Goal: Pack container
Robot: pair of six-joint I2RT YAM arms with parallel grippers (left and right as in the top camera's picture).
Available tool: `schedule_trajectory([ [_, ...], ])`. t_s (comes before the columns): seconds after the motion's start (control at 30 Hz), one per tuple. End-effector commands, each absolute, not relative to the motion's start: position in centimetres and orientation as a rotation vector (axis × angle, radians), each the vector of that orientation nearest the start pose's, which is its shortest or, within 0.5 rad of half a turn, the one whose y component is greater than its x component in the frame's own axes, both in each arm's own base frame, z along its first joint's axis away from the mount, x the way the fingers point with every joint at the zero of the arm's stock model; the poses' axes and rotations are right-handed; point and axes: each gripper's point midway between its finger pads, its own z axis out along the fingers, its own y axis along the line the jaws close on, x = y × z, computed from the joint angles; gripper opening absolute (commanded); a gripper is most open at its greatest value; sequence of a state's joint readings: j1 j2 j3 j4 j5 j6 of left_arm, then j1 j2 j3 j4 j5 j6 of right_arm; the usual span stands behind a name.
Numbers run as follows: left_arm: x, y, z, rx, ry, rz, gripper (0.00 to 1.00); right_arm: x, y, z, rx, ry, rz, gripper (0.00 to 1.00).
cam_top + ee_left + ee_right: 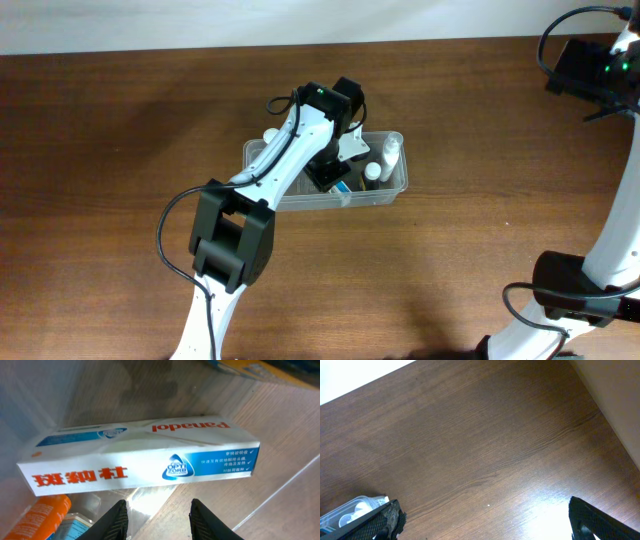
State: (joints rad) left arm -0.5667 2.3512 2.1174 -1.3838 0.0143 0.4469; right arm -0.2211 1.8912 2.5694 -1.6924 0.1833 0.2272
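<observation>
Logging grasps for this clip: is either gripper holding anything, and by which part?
Nothing is held. The left gripper is open near the box; the right gripper is open too.

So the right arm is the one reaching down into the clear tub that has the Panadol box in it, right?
No, it is the left arm. The overhead view shows it reaching down into the clear tub that has the Panadol box in it; the right arm stands off at the table's right side.
</observation>
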Motion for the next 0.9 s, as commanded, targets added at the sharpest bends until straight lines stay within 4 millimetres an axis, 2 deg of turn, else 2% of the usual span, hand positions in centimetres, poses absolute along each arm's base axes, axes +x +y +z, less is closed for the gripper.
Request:
schedule_trajectory([
  [0.0, 37.6, -24.4, 5.5, 1.528, 2.802, -0.023, 0.4, 36.2, -11.6, 36.8, 0.634, 2.469, -0.251, 0.99],
  [0.1, 37.9, -24.6, 5.5, 1.52, 2.787, -0.025, 0.4, 36.2, -11.6, 36.8, 0.634, 2.469, -0.251, 0.98],
  [0.23, 38.6, -25.0, 5.5, 1.506, 2.759, -0.028, 0.31, 36.2, -11.6, 36.8, 0.634, 2.469, -0.251, 0.98],
  [0.3, 38.7, -25.1, 5.5, 1.502, 2.752, -0.029, 0.31, 36.2, -11.6, 36.8, 0.634, 2.469, -0.251, 0.98],
  [0.37, 38.8, -25.2, 5.6, 1.5, 2.747, -0.029, 0.33, 36.2, -11.6, 36.8, 0.634, 2.469, -0.251, 0.98],
  [0.47, 39.1, -25.2, 5.8, 1.466, 2.754, -0.017, 0.42, 36.2, -11.6, 36.8, 0.634, 2.469, -0.251, 0.98],
  [0.53, 39.5, -25.1, 6.1, 1.415, 2.766, 0.011, 0.45, 36.2, -11.6, 36.8, 0.634, 2.469, -0.251, 0.98],
  [0.7, 40.6, -25.4, 7.1, 1.259, 2.788, 0.023, 0.46, 36.2, -11.6, 36.8, 0.634, 2.469, -0.251, 0.98],
  [0.77, 41.0, -25.7, 7.3, 1.147, 2.812, 0.011, 0.45, 36.2, -11.6, 36.8, 0.634, 2.469, -0.251, 0.98],
  [0.87, 41.3, -25.9, 7.4, 0.882, 2.893, -0.008, 0.45, 36.2, -11.6, 36.8, 0.634, 2.469, -0.251, 0.98],
])
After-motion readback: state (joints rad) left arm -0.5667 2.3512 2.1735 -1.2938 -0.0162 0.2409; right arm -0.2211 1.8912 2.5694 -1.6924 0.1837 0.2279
